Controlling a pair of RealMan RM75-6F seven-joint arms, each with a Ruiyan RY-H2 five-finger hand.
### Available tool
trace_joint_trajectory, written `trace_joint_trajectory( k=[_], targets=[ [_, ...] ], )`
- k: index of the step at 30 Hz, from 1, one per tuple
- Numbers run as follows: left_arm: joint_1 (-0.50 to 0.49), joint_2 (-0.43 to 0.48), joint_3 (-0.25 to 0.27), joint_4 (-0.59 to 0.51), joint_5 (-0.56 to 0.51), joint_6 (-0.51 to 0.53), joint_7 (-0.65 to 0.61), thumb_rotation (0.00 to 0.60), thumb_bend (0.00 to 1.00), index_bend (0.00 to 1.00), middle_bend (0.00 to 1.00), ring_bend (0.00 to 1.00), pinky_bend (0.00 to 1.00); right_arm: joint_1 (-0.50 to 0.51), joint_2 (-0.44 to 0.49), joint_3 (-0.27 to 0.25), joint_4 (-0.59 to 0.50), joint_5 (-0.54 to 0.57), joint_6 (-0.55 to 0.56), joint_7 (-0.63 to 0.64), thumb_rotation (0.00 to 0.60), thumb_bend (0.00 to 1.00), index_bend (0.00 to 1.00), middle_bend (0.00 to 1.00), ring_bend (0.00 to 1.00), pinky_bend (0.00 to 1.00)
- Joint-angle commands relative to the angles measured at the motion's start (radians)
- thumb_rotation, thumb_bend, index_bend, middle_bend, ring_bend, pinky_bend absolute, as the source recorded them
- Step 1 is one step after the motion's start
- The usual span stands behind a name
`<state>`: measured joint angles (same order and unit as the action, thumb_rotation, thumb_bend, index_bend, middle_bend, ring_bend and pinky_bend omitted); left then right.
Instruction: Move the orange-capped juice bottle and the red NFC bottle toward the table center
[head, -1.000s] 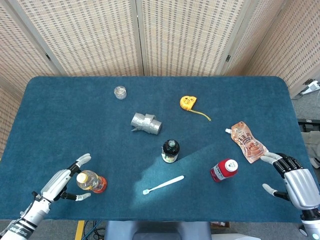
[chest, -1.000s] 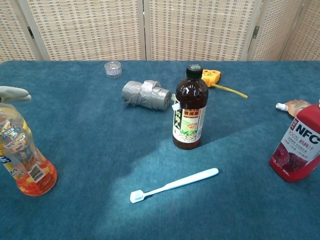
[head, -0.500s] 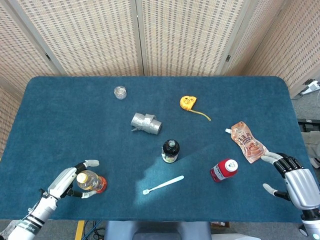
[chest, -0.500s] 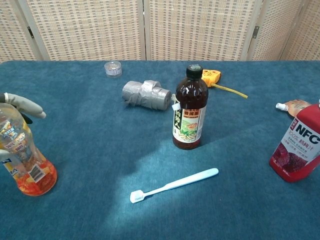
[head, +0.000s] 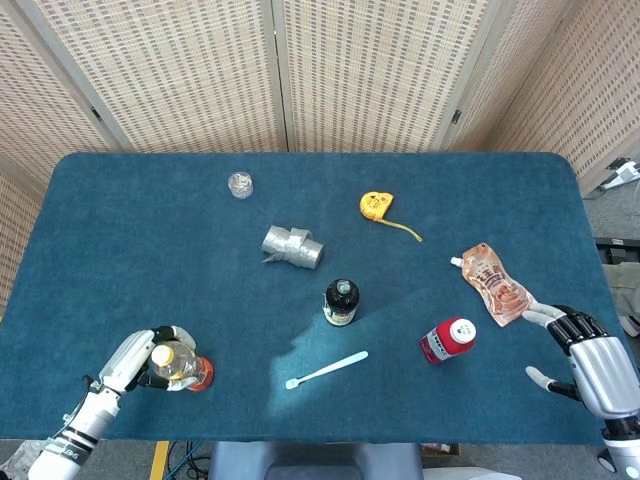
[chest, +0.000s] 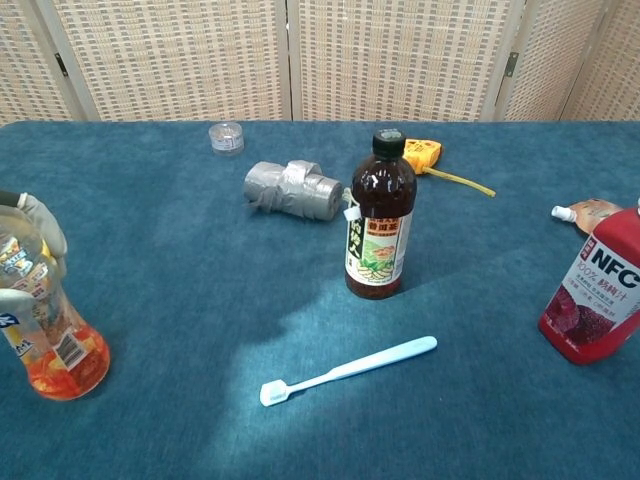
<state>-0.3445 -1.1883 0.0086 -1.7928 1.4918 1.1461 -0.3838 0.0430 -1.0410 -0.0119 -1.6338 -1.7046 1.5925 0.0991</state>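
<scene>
The juice bottle (head: 180, 364) with orange liquid stands near the table's front left corner. My left hand (head: 135, 360) wraps around it from the left, and its fingers (chest: 38, 224) curl over the bottle's (chest: 42, 320) upper part in the chest view. The red NFC bottle (head: 447, 341) with a white cap stands at the front right, also seen at the chest view's right edge (chest: 598, 300). My right hand (head: 592, 362) hovers with fingers apart to the right of it, well clear and holding nothing.
A dark bottle (head: 340, 301) stands mid-table with a light blue toothbrush (head: 327, 369) lying in front of it. Behind are a grey tape roll (head: 292, 246), a yellow tape measure (head: 375, 205) and a small clear cap (head: 240, 184). An orange pouch (head: 494, 283) lies beyond the NFC bottle.
My left hand's fingers have closed from spread to wrapped around the juice bottle, which shifted slightly left in the chest view. The right hand and NFC bottle have not moved.
</scene>
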Motion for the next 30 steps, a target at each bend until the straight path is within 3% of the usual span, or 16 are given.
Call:
trace_joint_trajectory(
  k=[1, 14, 30],
  targets=[
    [-0.003, 0.001, -0.003, -0.001, -0.002, -0.002, -0.003, 0.600, 0.06, 0.56, 0.52, 0.36, 0.34, 0.000, 0.000, 0.000, 0.000, 0.001, 0.001, 0.000, 0.600, 0.03, 0.30, 0.25, 0.20, 0.29],
    [-0.051, -0.028, -0.101, -0.002, -0.093, -0.004, 0.070, 0.600, 0.06, 0.56, 0.52, 0.37, 0.36, -0.001, 0.000, 0.001, -0.003, -0.003, 0.003, -0.002, 0.600, 0.03, 0.30, 0.25, 0.20, 0.29],
    [-0.188, -0.086, -0.232, -0.020, -0.293, -0.104, 0.245, 0.600, 0.06, 0.56, 0.52, 0.37, 0.36, -0.007, 0.013, 0.003, -0.003, -0.005, 0.020, 0.025, 0.600, 0.03, 0.30, 0.25, 0.20, 0.29]
  ],
)
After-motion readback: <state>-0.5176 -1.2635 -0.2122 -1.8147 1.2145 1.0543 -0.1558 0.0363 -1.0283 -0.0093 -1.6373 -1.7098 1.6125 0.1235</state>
